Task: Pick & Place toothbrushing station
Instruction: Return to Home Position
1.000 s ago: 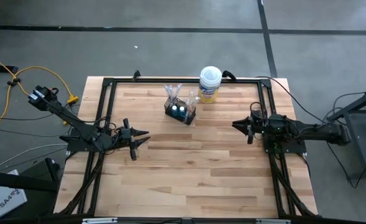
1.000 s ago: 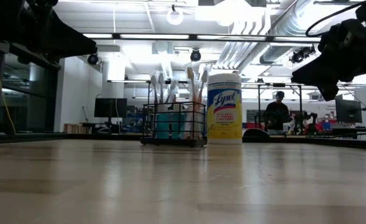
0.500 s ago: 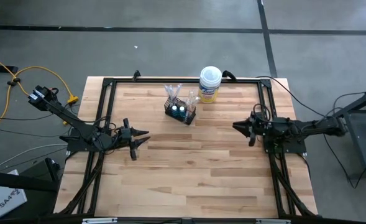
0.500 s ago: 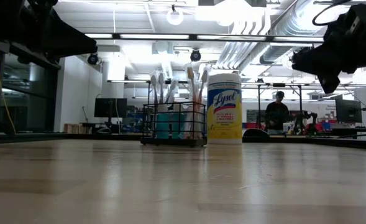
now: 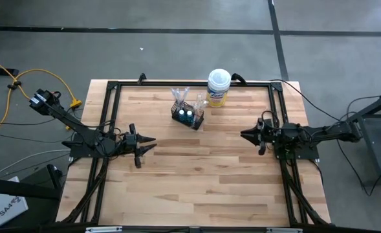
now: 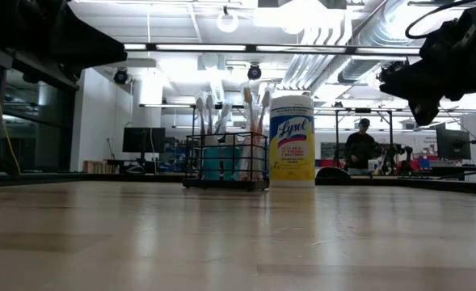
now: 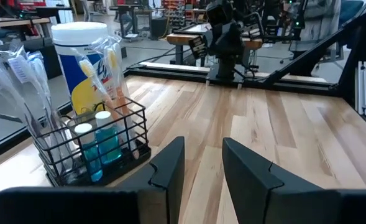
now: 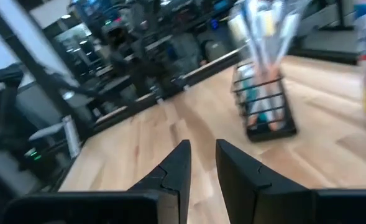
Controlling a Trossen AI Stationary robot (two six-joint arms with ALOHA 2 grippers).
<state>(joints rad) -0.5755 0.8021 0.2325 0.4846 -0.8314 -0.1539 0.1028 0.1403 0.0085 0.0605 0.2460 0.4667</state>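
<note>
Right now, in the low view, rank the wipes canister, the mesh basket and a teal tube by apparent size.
1-2. canister and basket: near alike, canister taller, basket wider.
3. teal tube: smallest.

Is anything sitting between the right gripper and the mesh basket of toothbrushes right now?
Nothing visible. Only bare table lies between the right gripper, empty at the right side, and the black mesh basket. The white-lidded canister stands beside the basket, off that line. The left gripper waits at the left.

Grippers either side of the basket [image 5: 187, 116].
Left gripper [image 5: 151, 142] and right gripper [image 5: 244, 134] point toward each other, fingers slightly parted.
</note>
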